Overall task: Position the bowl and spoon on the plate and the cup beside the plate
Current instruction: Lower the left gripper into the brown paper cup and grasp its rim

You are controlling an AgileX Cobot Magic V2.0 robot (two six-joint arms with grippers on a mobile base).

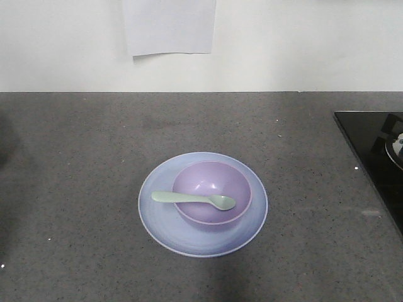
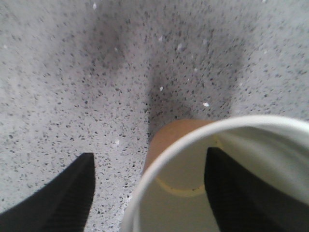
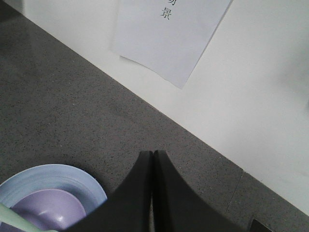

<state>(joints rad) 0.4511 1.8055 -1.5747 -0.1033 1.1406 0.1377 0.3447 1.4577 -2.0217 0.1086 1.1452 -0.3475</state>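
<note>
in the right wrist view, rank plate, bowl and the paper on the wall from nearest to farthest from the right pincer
1. The plate: its rim lies just left of the shut right pincer, lowest in the picture.
2. The bowl: sits inside the plate, a little farther left; nearly level with the plate, so a close call.
3. The paper: up on the wall, clearly farthest.

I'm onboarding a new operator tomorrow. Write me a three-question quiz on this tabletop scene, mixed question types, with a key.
1. True or false: the bowl sits on the plate.
2. Where does the spoon rest?
A. on the counter
B. across the bowl
C. inside the cup
3. Fill in: one finger of the left end effector is inside the ____.

Key: 1 true; 2 B; 3 cup.
</note>
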